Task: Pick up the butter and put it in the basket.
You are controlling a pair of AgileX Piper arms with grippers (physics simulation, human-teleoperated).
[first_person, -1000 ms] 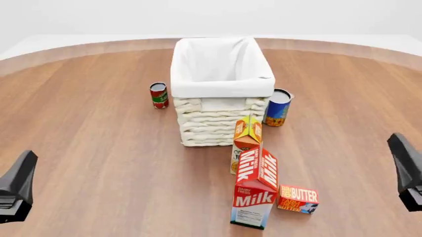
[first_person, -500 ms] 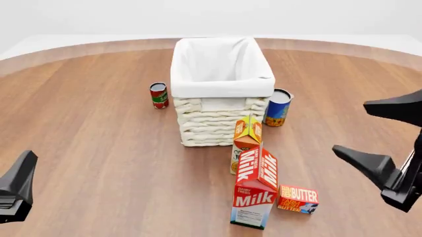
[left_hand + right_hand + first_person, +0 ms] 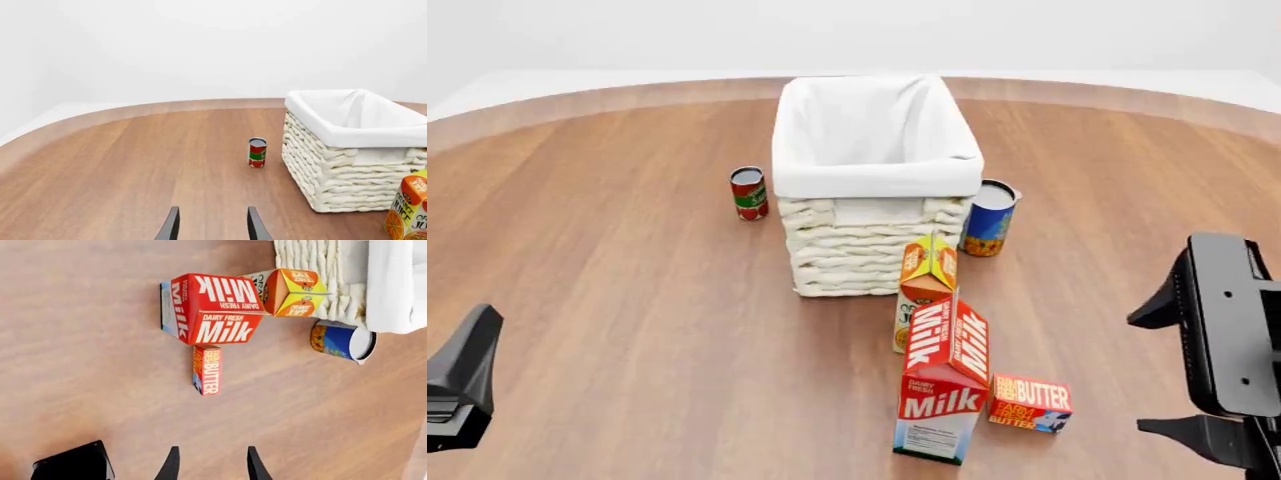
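The butter (image 3: 1030,402) is a small flat red-orange box lying on the table at the front, touching the right side of the milk carton (image 3: 945,380). It also shows in the right wrist view (image 3: 207,370). The basket (image 3: 861,250), cream wicker with a white liner, stands at the table's middle, and it shows in the left wrist view (image 3: 347,165) and the right wrist view (image 3: 320,270). My right gripper (image 3: 1144,374) is open and empty, raised to the right of the butter and looking down on it (image 3: 212,467). My left gripper (image 3: 212,227) is open and empty, low at the front left (image 3: 461,385).
The orange juice carton (image 3: 926,285) stands between the milk carton and the basket. A blue can (image 3: 989,217) stands right of the basket, a red can (image 3: 749,193) left of it. A black block (image 3: 73,462) shows beside the right fingers.
My right arm has swung in from the right edge and turned, so the gripper now looks down at the table near the butter. The left arm and the objects have not moved.
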